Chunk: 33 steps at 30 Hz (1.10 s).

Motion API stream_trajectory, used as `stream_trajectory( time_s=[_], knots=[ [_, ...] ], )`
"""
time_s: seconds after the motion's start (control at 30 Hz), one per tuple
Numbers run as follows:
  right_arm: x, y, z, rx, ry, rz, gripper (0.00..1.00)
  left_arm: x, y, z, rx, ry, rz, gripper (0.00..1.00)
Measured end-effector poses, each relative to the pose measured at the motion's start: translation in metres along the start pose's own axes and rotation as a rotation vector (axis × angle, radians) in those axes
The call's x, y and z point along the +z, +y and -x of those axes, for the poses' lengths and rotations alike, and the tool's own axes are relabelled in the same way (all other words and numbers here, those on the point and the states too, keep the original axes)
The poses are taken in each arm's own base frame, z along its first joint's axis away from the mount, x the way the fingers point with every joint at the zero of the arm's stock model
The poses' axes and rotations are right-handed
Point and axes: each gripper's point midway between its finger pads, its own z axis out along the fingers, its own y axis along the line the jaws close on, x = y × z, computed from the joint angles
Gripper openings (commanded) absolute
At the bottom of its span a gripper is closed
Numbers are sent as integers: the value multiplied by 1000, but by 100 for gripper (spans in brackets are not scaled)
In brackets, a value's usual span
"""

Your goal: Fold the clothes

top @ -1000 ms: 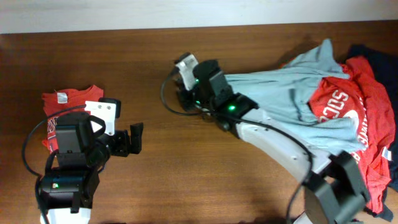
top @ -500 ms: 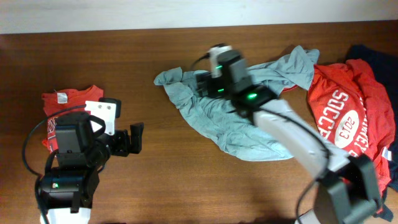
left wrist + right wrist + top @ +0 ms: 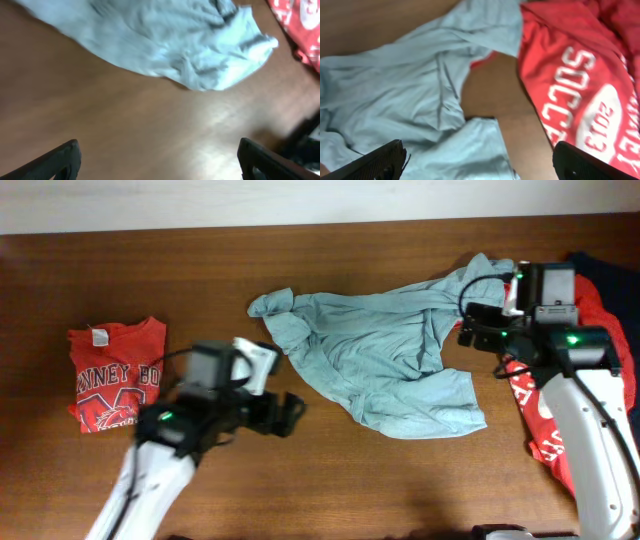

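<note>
Loosely rumpled, the pale grey-blue T-shirt lies spread across the middle of the wooden surface. The overhead view alone shows a folded red shirt at far left. The right wrist view alone shows the white "2013" print on another red shirt. The left claw and right claw are both spread and empty.

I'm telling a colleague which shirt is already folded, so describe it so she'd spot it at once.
On the wooden table, look to the end near the left arm. A red T-shirt lies there alone. Unlike the crumpled grey-blue shirt mid-table and the heaped red one opposite, it is a neat flat square.
</note>
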Motion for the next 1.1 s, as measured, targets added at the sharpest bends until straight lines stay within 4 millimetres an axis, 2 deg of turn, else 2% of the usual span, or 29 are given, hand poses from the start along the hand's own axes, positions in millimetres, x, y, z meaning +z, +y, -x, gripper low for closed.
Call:
stream_trajectory(
  time_s=[0.1, 0.23, 0.3, 0.33, 0.5, 0.67, 0.77, 0.9, 1.1],
  knots=[
    [0, -10, -4, 20, 22, -19, 99, 35, -19, -10, -78, 88, -39, 99],
    [0, -12, -6, 22, 32, -22, 99, 85, -41, -28, -226, 209, -71, 94],
    [0, -12, -7, 22, 32, -23, 99, 100, -48, -37, -287, 249, -74, 90],
    [0, -12, -7, 22, 34, -22, 99, 111, -53, -37, -311, 253, -83, 84],
    [0, -12, -8, 22, 38, -23, 99, 157, -84, -45, -362, 270, -137, 78],
    [0, -12, -9, 22, 42, -24, 99, 175, -104, -42, -332, 237, -187, 75],
    [0, -12, -9, 22, 41, -24, 99, 188, -112, -53, -321, 257, -188, 56],
    [0, -12, -9, 21, 42, -24, 99, 193, -112, -57, -323, 267, -183, 44],
    [0, -12, -9, 22, 42, -24, 99, 195, -111, -50, -318, 232, -176, 44]
  ],
)
